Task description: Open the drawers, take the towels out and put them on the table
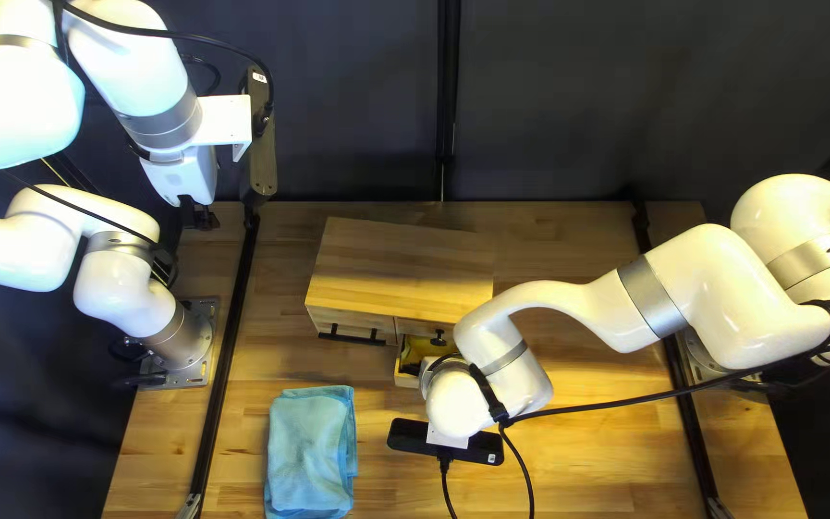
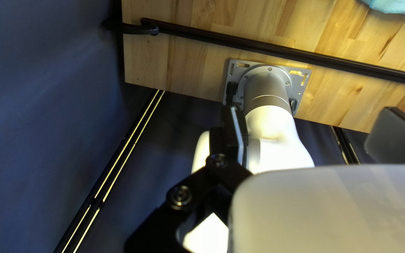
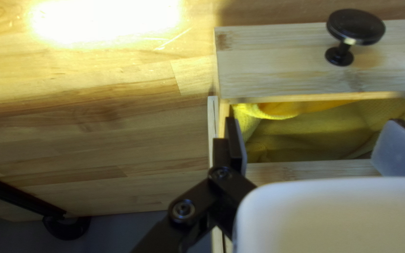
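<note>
The wooden drawer box [image 1: 400, 274] stands mid-table. Its lower right drawer [image 3: 304, 168] is pulled out, and a yellow towel [image 3: 311, 135] lies crumpled inside it [image 1: 413, 355]. My right gripper [image 3: 315, 147] hovers open over this drawer, its fingers [image 3: 236, 140] spread to either side of the towel and apart from it. Above the drawer is a closed front with a black knob [image 3: 355, 24]. A blue towel [image 1: 310, 450] lies folded on the table in front of the box. My left gripper [image 2: 315, 137] is open and empty, raised at the far left [image 1: 195, 210] over its own arm base [image 2: 265, 84].
The left drawer with a black bar handle [image 1: 346, 335] looks closed. A black rail [image 1: 231, 339] runs along the table [image 1: 602, 447] beside the left arm's base. My right arm's cable [image 1: 602, 404] trails over the table's right part.
</note>
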Available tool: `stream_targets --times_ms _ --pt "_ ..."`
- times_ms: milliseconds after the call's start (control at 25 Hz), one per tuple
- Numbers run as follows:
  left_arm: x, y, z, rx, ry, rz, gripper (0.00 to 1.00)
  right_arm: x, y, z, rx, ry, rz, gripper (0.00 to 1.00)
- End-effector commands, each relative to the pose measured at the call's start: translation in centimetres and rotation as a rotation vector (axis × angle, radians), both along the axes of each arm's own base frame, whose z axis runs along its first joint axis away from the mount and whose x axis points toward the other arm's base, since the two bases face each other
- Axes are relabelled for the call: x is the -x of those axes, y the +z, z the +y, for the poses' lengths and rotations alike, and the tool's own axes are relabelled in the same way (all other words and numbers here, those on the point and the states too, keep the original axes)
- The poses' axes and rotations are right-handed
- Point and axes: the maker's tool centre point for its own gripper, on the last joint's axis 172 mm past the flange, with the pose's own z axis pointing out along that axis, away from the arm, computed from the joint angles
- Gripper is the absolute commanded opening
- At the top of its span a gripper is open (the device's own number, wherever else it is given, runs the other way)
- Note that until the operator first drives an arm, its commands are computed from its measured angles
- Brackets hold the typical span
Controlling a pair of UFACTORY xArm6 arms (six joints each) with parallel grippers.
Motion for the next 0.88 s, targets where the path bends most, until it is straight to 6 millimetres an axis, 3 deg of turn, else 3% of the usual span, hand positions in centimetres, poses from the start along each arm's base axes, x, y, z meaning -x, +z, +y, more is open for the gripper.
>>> stream_targets --times_ms 40,240,440,880 --pt "0.0 0.0 0.0 0.000 0.000 0.000 1.00 -0.5 0.9 0.1 0.006 -0.007 -0.007 1.00" --pt "0.0 0.0 0.0 0.000 0.000 0.000 1.00 -1.5 2.2 0.7 0.021 -0.012 -0.003 1.00" --pt "0.0 0.0 0.0 0.000 0.000 0.000 1.00 -1.9 2.0 1.5 0.031 -0.012 0.003 1.00" --pt "0.0 0.0 0.0 0.000 0.000 0.000 1.00 -0.4 1.1 -0.2 0.032 -0.008 0.004 1.00"
